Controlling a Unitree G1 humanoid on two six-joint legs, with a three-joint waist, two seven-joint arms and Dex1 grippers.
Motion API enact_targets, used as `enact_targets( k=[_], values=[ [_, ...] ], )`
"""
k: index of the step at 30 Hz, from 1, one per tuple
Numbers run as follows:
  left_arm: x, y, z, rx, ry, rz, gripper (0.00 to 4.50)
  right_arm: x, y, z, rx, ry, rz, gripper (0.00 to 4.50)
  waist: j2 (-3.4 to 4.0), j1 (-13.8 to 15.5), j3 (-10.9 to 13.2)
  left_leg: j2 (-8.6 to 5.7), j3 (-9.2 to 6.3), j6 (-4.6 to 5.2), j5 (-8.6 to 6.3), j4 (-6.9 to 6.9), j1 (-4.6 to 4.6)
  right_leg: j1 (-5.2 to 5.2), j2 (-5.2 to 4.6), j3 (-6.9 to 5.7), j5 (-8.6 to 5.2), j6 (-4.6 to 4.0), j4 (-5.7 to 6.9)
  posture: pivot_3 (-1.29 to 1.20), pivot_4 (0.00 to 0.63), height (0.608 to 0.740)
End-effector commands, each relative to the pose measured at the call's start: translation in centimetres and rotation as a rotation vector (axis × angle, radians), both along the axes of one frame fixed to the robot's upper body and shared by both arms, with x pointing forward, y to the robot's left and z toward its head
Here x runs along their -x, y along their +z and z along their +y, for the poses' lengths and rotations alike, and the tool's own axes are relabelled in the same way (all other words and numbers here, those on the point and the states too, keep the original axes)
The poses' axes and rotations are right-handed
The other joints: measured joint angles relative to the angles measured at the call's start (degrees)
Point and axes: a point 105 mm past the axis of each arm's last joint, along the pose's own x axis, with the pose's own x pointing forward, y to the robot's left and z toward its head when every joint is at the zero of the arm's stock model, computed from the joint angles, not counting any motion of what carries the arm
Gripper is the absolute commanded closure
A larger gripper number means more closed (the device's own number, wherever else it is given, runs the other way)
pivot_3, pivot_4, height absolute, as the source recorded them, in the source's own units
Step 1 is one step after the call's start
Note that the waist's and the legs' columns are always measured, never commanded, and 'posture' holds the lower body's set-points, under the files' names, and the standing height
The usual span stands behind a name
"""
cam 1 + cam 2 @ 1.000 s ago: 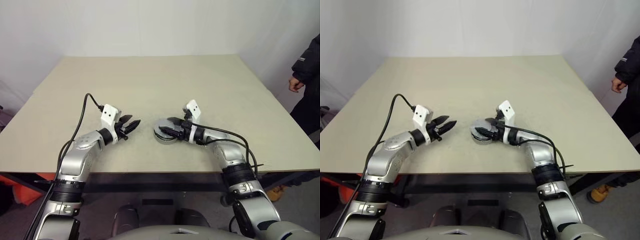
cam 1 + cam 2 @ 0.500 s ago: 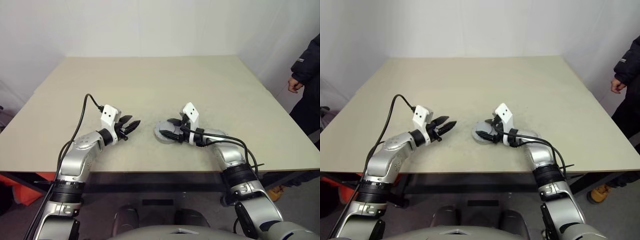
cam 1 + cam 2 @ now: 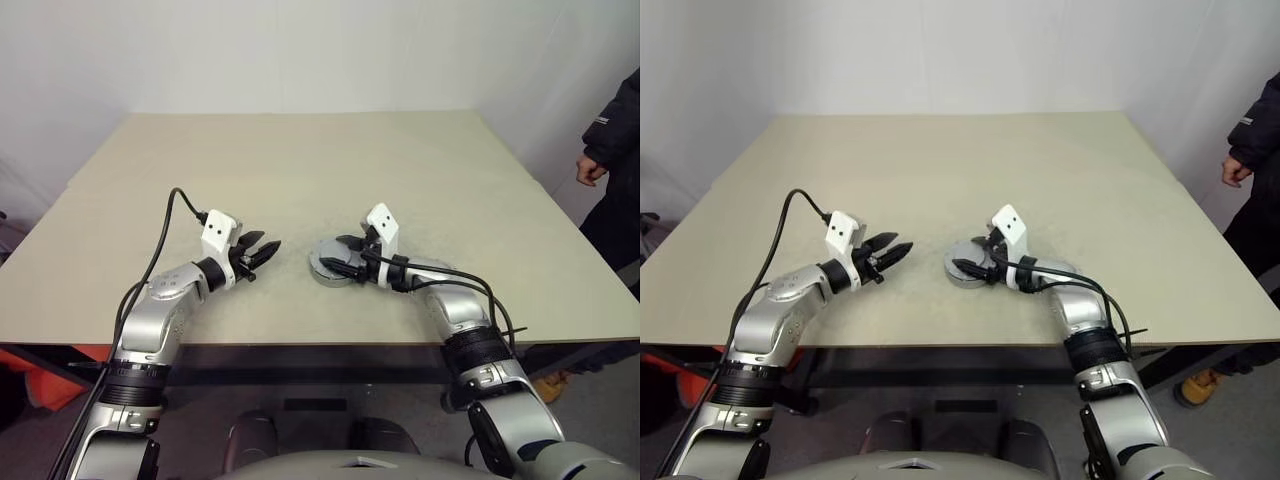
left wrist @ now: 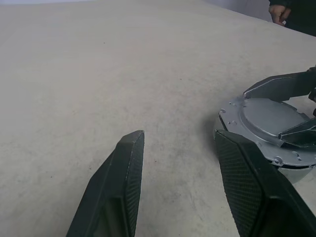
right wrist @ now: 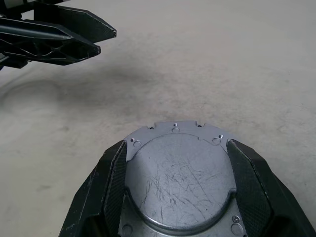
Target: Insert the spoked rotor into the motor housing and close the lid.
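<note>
Right wrist rolled; fingers (image 5: 237,185) astride lid (image 5: 178,180) atop motor housing (image 4: 291,172).

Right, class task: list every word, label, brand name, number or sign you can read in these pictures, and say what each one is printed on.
Readable text: none.
Lid: scratches and small holes, no lettering.
Person's dark jacket sleeve: a small pale mark, too small to read.
White camera mounts above the left gripper and right gripper: dark dots, no print.
Table: plain.

scratched dull grey metal lid (image 5: 178,181), matt beige speckled table (image 4: 98,74), black textured plastic fingers (image 5: 112,182)
</note>
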Motion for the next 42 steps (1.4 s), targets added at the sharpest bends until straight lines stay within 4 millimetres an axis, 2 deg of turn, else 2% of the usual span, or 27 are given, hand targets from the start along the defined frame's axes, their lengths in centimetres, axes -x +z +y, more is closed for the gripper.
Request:
enact_targets(
  k=[1, 14, 23, 26, 31, 35, 39, 42],
  values=[
    [-0.1, 1.4, 0.2, -0.007, 0.000, -0.056, 2.12, -0.7, 1.1, 0.2, 0.012, -0.003, -0.059, 1.43, 0.00, 0.00, 0.00, 0.00, 0.00, 0.00, 0.00, 0.00, 0.01, 0.01, 0.00, 0.00, -0.02, 0.03, 0.00, 0.00, 0.000, 0.740],
    [0.0, 1.3, 0.1, -0.004, -0.002, -0.054, 2.12, -0.2, -1.7, -0.7, 0.064, -0.016, 0.027, 1.43, -0.02, -0.05, -0.02, 0.00, -0.01, -0.02, 0.01, 0.02, 0.39, 0.41, 0.00, 0.00, -0.15, 0.26, 0.00, 0.00, 0.000, 0.740],
    [0.1, 1.4, -0.2, 0.000, -0.008, -0.051, 2.12, 0.3, -2.6, -1.0, 0.069, -0.004, 0.066, 1.43, -0.04, 0.00, -0.06, 0.00, -0.06, 0.00, 0.00, 0.03, 0.52, 0.57, -0.01, 0.00, -0.16, 0.28, -0.05, 0.00, 0.000, 0.740],
    [0.0, 1.8, -1.0, 0.045, -0.023, -0.041, 2.12, 0.3, -2.5, -0.8, 0.070, -0.004, 0.063, 1.43, -0.04, 0.00, -0.07, 0.00, -0.06, 0.00, -0.01, 0.01, 0.52, 0.57, -0.01, 0.00, -0.16, 0.28, -0.05, 0.00, 0.000, 0.740],
    [-0.3, 3.0, -4.1, 0.202, -0.095, 0.021, 2.12, 0.1, -2.3, -0.6, 0.076, -0.006, 0.052, 1.43, -0.05, 0.06, -0.08, 0.00, -0.06, 0.00, 0.00, 0.05, 0.51, 0.60, -0.03, 0.00, -0.16, 0.28, -0.06, 0.00, 0.000, 0.740],
    [-0.6, 3.2, -6.0, 0.289, -0.153, 0.099, 3.03, -0.1, -1.8, -0.4, 0.077, -0.012, 0.034, 1.43, -0.05, 0.00, -0.08, 0.00, -0.05, 0.00, 0.00, 0.05, 0.51, 0.61, -0.01, 0.00, -0.16, 0.28, -0.06, 0.00, 0.000, 0.740],
    [-1.2, 2.6, -6.3, 0.316, -0.159, 0.158, 4.45, -0.3, -1.1, -0.4, 0.072, -0.022, 0.014, 1.43, -0.04, -0.01, -0.08, -0.02, -0.05, 0.00, 0.00, 0.02, 0.42, 0.58, 0.02, -0.01, -0.16, 0.28, -0.06, 0.00, 0.000, 0.740],
    [-1.5, 2.2, -6.4, 0.328, -0.162, 0.184, 4.49, -0.3, -1.0, -0.4, 0.072, -0.026, 0.010, 1.43, -0.04, -0.01, -0.08, -0.02, -0.05, 0.00, 0.00, 0.03, 0.42, 0.52, 0.02, -0.02, -0.17, 0.28, -0.08, 0.00, 0.000, 0.740]
  ],
)
